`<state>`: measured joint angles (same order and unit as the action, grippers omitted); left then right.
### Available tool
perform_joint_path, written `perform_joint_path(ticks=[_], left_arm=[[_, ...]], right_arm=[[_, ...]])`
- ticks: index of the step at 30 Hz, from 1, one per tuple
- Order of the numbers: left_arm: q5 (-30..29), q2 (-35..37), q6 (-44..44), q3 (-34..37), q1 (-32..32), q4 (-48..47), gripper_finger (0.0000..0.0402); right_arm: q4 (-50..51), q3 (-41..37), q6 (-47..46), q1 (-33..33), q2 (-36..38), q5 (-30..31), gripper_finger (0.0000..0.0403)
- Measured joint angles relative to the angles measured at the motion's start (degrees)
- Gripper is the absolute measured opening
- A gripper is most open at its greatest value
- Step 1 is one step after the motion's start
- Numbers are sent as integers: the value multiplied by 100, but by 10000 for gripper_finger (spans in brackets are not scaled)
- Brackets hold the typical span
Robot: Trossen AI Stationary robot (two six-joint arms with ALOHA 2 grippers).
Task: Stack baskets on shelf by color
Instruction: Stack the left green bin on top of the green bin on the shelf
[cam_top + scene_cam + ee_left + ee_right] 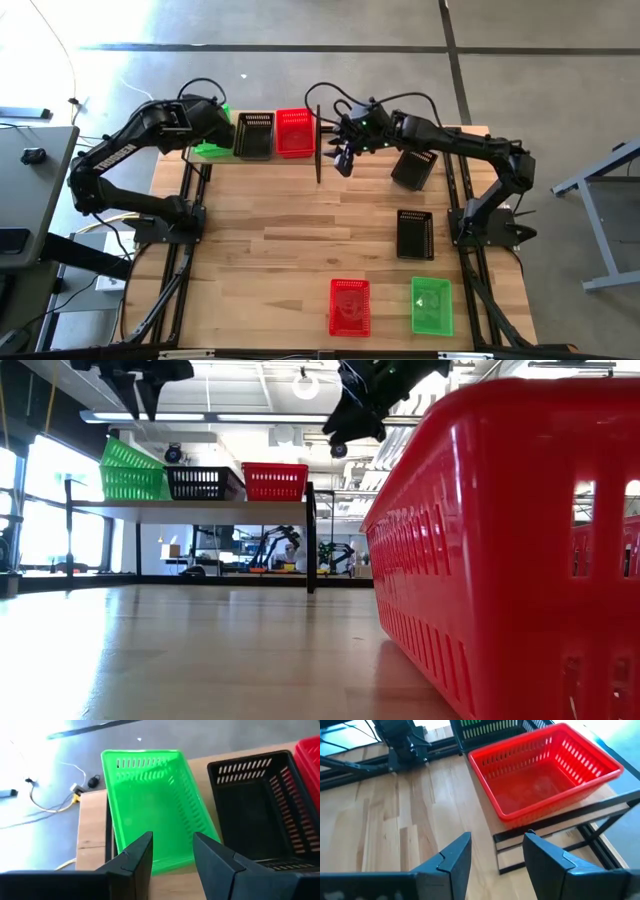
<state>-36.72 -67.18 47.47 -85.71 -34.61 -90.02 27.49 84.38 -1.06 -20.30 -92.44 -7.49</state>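
Three baskets sit side by side on your shelf (325,150): green basket (212,148) tilted, black basket (254,134) and red basket (294,132) level, long axes running front to back. Left gripper (171,852) and right gripper (496,851) hover with jaws parted, empty.

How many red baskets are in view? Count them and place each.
2. One red basket sits on the shelf beside the black basket; the second red basket lies on the table next to a green basket. Another could be nested unseen.

Near red basket (510,550) cut off by low view's edge.
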Motion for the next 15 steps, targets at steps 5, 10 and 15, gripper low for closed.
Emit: perform_joint_path(ticks=[5, 10, 15], left_arm=[[259, 2, 387, 255, 305, -2, 129], [369, 0, 654, 593, 719, -5, 129], [149, 77, 882, 743, 725, -6, 129]], right_arm=[[135, 0, 2, -54, 0, 0, 161], [181, 0, 2, -100, 0, 0, 161], [146, 0, 2, -147, 0, 0, 161]])
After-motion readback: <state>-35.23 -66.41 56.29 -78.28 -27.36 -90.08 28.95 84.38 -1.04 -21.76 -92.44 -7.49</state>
